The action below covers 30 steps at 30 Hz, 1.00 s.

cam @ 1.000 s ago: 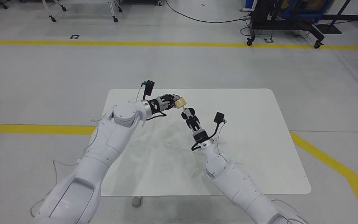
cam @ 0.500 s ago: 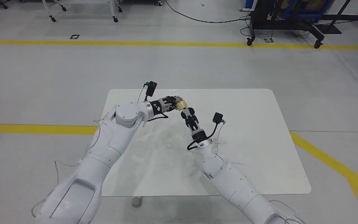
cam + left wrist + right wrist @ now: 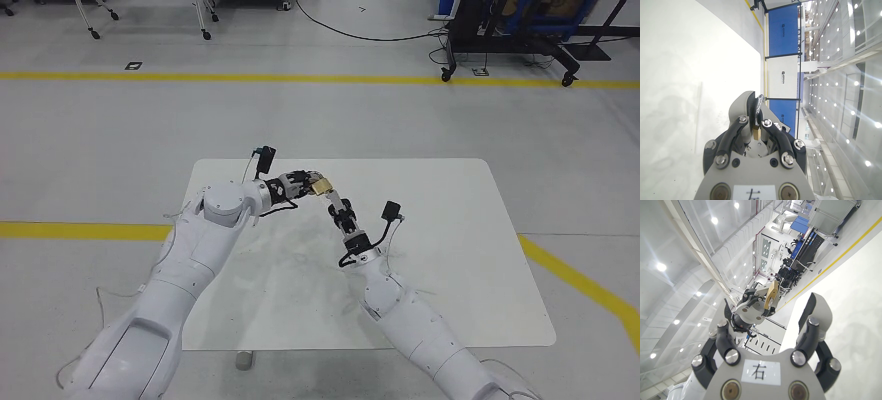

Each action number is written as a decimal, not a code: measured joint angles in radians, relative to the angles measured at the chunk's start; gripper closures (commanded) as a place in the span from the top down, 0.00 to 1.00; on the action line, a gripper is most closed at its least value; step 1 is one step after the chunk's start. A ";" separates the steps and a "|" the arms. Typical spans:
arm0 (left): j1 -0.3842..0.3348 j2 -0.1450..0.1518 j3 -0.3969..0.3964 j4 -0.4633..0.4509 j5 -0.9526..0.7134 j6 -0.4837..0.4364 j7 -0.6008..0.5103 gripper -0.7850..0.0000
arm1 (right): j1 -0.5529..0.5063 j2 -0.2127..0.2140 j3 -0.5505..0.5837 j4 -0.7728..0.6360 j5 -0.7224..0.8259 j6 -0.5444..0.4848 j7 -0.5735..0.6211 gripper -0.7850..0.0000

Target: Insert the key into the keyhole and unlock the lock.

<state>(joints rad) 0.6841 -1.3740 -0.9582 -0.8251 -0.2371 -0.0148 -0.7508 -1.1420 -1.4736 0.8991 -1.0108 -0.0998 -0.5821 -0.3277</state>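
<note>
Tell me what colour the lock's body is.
Brass gold, clearest in the right wrist view, where the left gripper holds the lock.

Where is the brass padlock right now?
In the top view the padlock is held above the far part of the white table, clamped in the jaws of the left gripper, with the open right gripper facing it close by.

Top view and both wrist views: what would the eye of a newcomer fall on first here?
The brass lock stands out, clamped in the left pincer and held in the air above the white table. Close before it, the right pincer faces it with its fingers spread and nothing between them.
</note>
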 measured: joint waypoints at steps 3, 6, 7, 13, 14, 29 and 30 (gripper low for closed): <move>-0.003 -0.002 -0.006 0.008 -0.018 0.009 -0.012 0.00 | 0.000 0.000 0.000 0.000 0.000 0.000 0.000 1.00; -0.001 -0.003 -0.019 0.014 -0.051 -0.004 -0.027 0.00 | -0.008 0.001 0.004 -0.013 0.013 -0.005 0.016 1.00; 0.001 -0.003 -0.028 0.014 -0.068 -0.018 -0.034 0.00 | -0.016 0.002 0.009 -0.027 0.034 -0.017 0.043 1.00; 0.025 0.004 -0.087 0.012 -0.170 -0.116 -0.088 0.00 | -0.086 0.042 0.106 -0.144 0.373 -0.120 0.456 0.96; 0.028 0.004 -0.091 0.011 -0.181 -0.120 -0.100 0.00 | -0.095 0.048 0.120 -0.160 0.418 -0.115 0.514 0.78; 0.025 0.001 -0.091 0.018 -0.202 -0.156 -0.177 0.00 | -0.079 0.063 0.186 -0.170 0.724 0.046 0.834 0.30; 0.024 0.001 -0.091 0.017 -0.197 -0.159 -0.179 0.00 | -0.076 0.062 0.182 -0.168 0.726 0.050 0.837 0.30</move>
<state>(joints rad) 0.7084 -1.3728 -1.0490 -0.8082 -0.4346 -0.1734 -0.9294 -1.2177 -1.4118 1.0814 -1.1784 0.6262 -0.5326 0.5092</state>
